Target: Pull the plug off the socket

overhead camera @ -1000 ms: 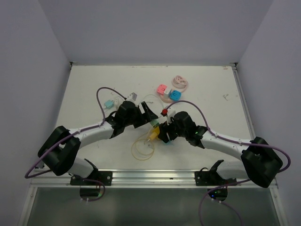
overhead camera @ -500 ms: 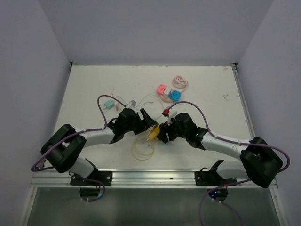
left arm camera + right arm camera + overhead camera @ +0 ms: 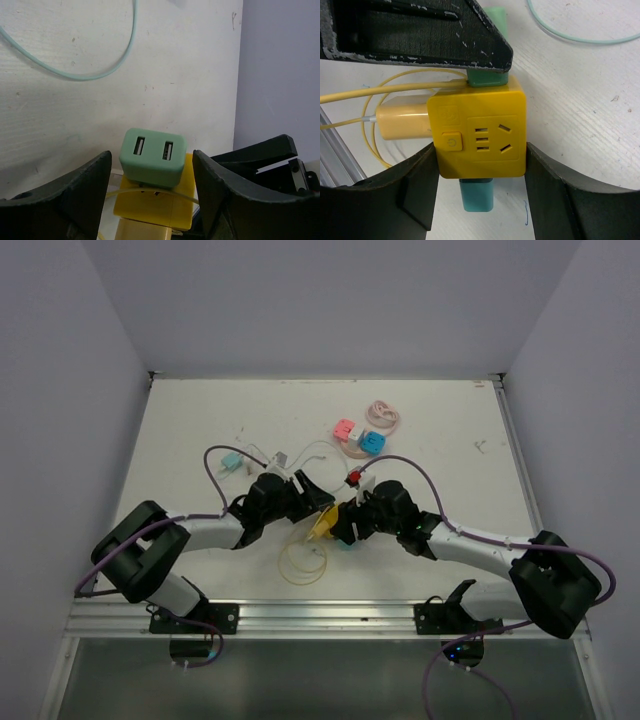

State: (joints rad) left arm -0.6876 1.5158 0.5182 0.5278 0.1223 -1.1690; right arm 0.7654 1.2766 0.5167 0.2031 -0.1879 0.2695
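Note:
A yellow cube socket (image 3: 480, 132) carries a green USB plug (image 3: 152, 157) on one face, a teal plug (image 3: 476, 195) on the opposite face and a yellow plug (image 3: 402, 122) on its side. My right gripper (image 3: 480, 150) is shut on the socket, one finger on each side. My left gripper (image 3: 151, 160) is open, its fingers (image 3: 70, 195) straddling the green plug with small gaps. In the top view the two grippers meet at the socket (image 3: 325, 524) in the table's front middle. One left finger (image 3: 420, 35) hides most of the green plug in the right wrist view.
A yellow cable coil (image 3: 303, 560) lies just in front of the socket. A pink socket (image 3: 345, 428), a blue socket (image 3: 373, 442) and a pink cable coil (image 3: 385, 415) lie further back. A teal plug (image 3: 232, 461) and a white adapter (image 3: 283, 453) lie back left.
My left gripper has moved only a little and now straddles the green plug. The right gripper has kept its hold on the socket almost in place.

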